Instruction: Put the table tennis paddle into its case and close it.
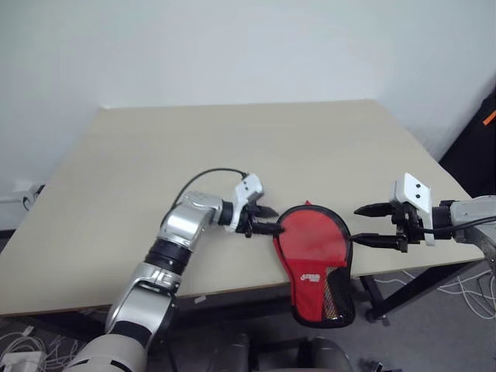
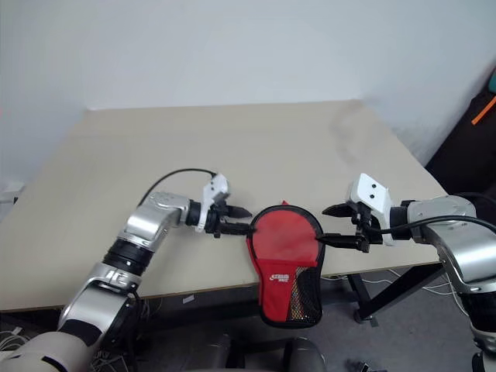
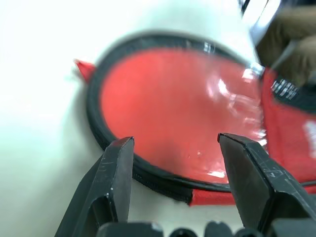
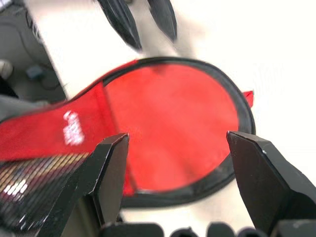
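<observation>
The case (image 1: 310, 248) is red with black trim and lies at the table's (image 1: 194, 155) front edge. Its round end rests on the top, while its narrow mesh end hangs over the edge. A glossy clear panel (image 3: 197, 103) shows red beneath; the table tennis paddle is hidden. My left gripper (image 1: 273, 219) stands open at the case's left rim, its fingers reaching toward the round end (image 3: 148, 98). On the opposite side, my right gripper (image 1: 356, 225) is open too, with its lower fingertip at the right rim (image 4: 232, 148).
The pale table top stretches back to a white wall. A black table leg (image 1: 403, 291) and loose cables (image 1: 465, 291) are on the floor at the right. A dark object with an orange strip (image 1: 487, 124) stands at the far right.
</observation>
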### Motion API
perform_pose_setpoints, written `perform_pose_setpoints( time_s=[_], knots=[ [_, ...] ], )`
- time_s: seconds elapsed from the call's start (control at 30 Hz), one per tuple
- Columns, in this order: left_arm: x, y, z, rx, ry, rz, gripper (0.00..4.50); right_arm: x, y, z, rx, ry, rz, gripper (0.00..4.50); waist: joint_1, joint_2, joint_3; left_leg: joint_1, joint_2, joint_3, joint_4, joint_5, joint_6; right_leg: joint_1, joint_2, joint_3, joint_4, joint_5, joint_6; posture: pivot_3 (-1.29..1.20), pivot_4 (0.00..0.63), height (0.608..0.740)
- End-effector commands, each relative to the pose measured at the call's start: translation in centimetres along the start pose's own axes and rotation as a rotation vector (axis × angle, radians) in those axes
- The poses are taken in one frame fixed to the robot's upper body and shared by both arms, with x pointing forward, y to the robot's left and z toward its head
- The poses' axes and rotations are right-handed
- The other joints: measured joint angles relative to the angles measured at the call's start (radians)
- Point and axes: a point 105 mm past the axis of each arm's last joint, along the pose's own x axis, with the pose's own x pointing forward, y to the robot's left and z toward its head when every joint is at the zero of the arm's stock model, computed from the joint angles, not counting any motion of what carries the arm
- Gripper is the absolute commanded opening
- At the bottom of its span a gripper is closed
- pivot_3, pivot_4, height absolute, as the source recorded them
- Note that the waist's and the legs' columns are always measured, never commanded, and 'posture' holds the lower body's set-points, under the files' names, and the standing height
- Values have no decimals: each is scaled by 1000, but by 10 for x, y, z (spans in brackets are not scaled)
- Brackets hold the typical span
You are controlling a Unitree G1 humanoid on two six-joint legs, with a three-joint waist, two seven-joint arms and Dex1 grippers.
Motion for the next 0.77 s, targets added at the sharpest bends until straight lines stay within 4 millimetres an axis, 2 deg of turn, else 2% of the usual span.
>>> perform_pose_setpoints(
  time_s=[0.03, 0.1, 0.23, 0.37, 0.53, 0.77],
  knots=[
    [-28, -6, 25, 75, -45, -13, 2875, -4, -12, 8, -3, -26, -46, 3407, -4, 0, 0, 0, 0, 1, 0, 0, 0, 0, 0, 0, 0, 0, 0, 0, 0, 724],
    [-46, -13, 24, 73, -35, -30, 2875, -1, -16, 9, 18, -30, -63, 3407, -11, 0, 1, 0, 0, 2, 0, 0, 0, 0, 0, 1, -1, -2, 3, 0, 0, 724],
    [-86, -26, 13, 54, 17, -22, 2875, 2, -21, 17, 73, -79, -58, 3407, -18, 2, 5, 3, 2, 3, 0, -2, -4, 0, 0, 2, 1, -2, -1, 0, 0, 724],
    [-124, -30, -14, -5, 89, 67, 2875, 9, -20, 26, 76, -97, -49, 3407, -17, 5, 8, 4, 3, 2, 0, -3, -3, -1, 1, 1, 1, -1, -3, 0, 0, 724],
    [-142, -36, -41, -53, 144, 152, 2875, 16, -11, 41, 52, -118, 0, 3407, -9, 7, 8, 4, 3, 3, 0, -2, -5, -2, 0, 1, 1, 0, -3, 0, 0, 724],
    [-138, -52, -63, -98, 168, 185, 2875, 24, -16, 42, 47, -100, -8, 3407, -6, 6, 9, 4, 3, 3, -1, -2, -6, -2, -1, 1, 0, 0, -3, 0, 0, 724]
  ],
)
